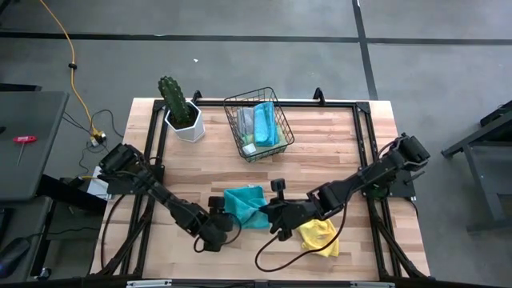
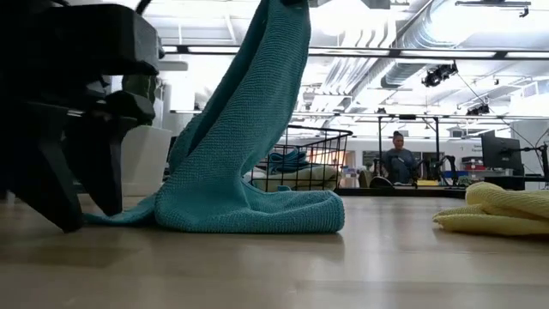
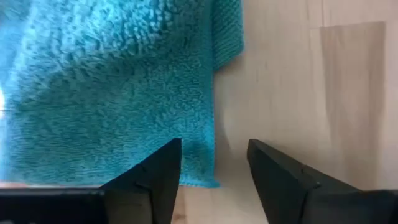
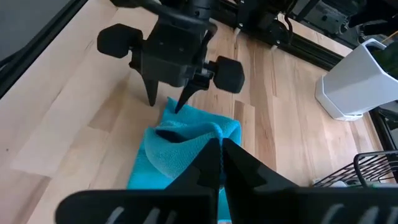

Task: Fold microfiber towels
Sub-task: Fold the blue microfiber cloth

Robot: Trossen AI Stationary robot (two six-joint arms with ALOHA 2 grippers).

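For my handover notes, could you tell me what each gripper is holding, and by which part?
The right gripper pinches the teal towel by a lifted edge fold. The left gripper stands open beside it, holding nothing.

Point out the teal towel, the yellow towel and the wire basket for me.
teal towel (image 1: 242, 200): high view, on its flat part on the table.
yellow towel (image 1: 318, 236): high view, middle of the crumpled cloth.
wire basket (image 1: 238, 104): high view, on its rear rim.

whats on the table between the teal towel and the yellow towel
Nothing: bare wood lies between the teal towel and the yellow towel, clearest in the low view.
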